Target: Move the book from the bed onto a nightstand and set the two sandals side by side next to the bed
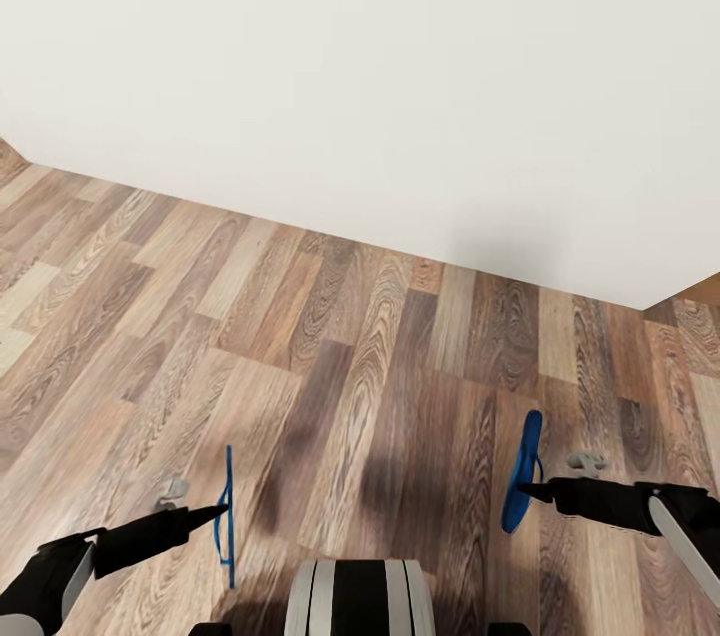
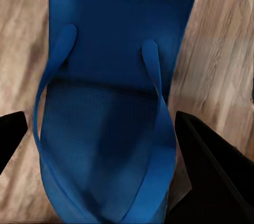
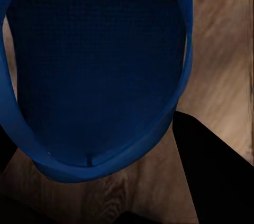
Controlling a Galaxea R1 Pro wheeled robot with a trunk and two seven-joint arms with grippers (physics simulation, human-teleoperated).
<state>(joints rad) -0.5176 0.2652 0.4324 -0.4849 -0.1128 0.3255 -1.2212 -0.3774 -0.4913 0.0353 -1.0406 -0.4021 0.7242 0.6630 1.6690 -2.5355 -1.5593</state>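
Each of my grippers holds one of the two sandals above the wood-plank floor (image 1: 330, 346). My left gripper (image 1: 222, 513) is shut on a bright blue sandal (image 1: 228, 516) that hangs edge-on; in the left wrist view its straps and sole (image 2: 106, 129) lie between the black fingers (image 2: 211, 171). My right gripper (image 1: 524, 491) is shut on the other blue sandal (image 1: 524, 466), turned partly on edge; its dark sole (image 3: 95, 76) sits beside a black finger (image 3: 217, 176). The book, the bed and the nightstand are out of view.
A plain white wall (image 1: 400, 66) runs across the view ahead, meeting the floor along a slanted line. A sliver of brown (image 1: 700, 288) shows past its right end. My own trunk (image 1: 360, 598) stands at the bottom centre.
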